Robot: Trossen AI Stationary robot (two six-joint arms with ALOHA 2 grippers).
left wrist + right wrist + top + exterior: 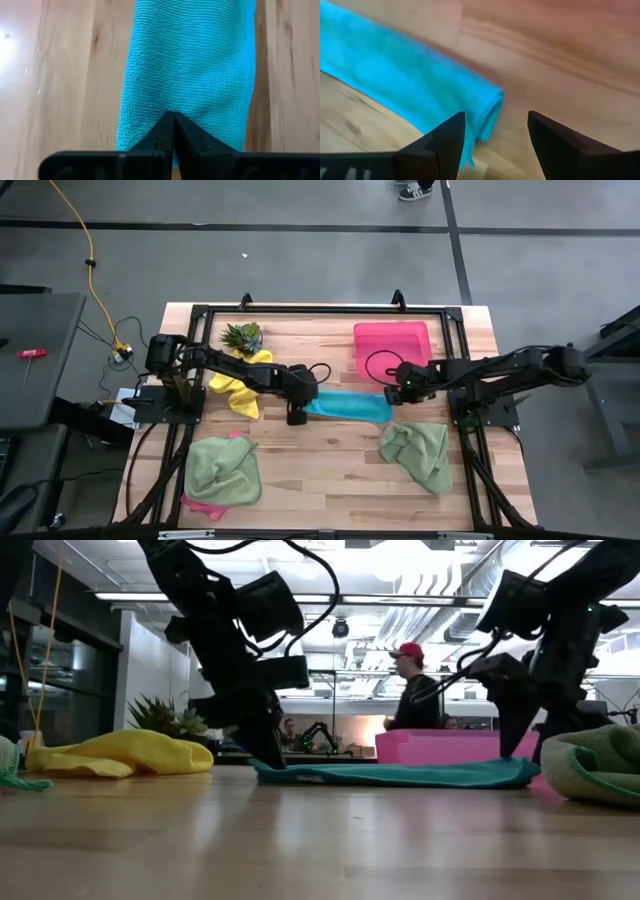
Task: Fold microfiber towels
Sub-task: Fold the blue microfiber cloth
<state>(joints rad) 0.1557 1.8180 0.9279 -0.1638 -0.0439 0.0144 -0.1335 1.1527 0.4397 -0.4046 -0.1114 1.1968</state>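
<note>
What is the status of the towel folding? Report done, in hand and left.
Done: no towel lies finished. In hand: the teal microfiber towel lies folded into a long strip mid-table; the left gripper is shut at one end, and the right gripper stands open at the other end. Left: the crumpled yellow microfiber towel, two light green microfiber towels and the pink towel under one.

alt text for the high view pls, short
Seen from above, a teal towel lies folded into a long strip mid-table, with the left tool shut at its left end and the right tool open at its right end. A yellow towel, two green towels, a pink tray and a small plant surround it.
</note>
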